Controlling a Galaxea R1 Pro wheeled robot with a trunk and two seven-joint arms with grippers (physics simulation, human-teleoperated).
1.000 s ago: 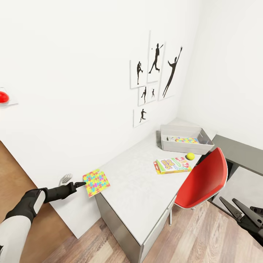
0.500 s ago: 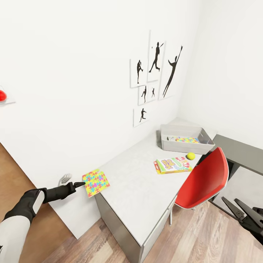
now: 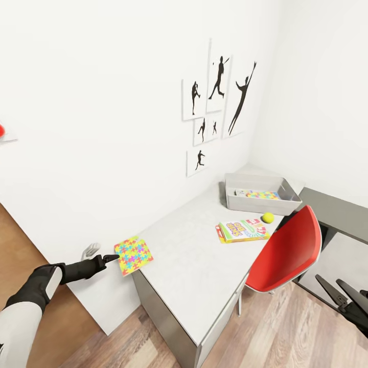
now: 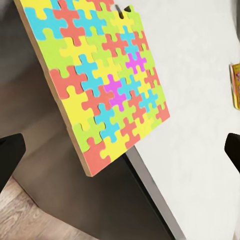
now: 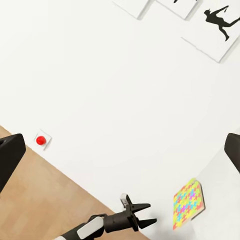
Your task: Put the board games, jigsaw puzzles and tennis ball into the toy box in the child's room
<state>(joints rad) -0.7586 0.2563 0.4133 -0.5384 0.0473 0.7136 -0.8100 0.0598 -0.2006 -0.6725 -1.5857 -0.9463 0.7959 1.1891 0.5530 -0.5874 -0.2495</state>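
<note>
Here the jigsaw puzzle (image 3: pixel 133 254) lies flat at the desk's (image 3: pixel 199 276) near left corner, overhanging the edge, straight ahead of the left gripper (image 3: pixel 113 258), whose fingers are spread and hold nothing; the right gripper (image 3: pixel 341 294), also parted, hangs well apart.

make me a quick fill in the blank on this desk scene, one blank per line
1. The jigsaw puzzle lies at the table's ____, overhanging it.
2. The tennis ball rests on the table just outside the ____.
3. The chair by the table is ____ in colour.
4. The left claw is ____.

Missing words: corner; toy box; red; open
</note>
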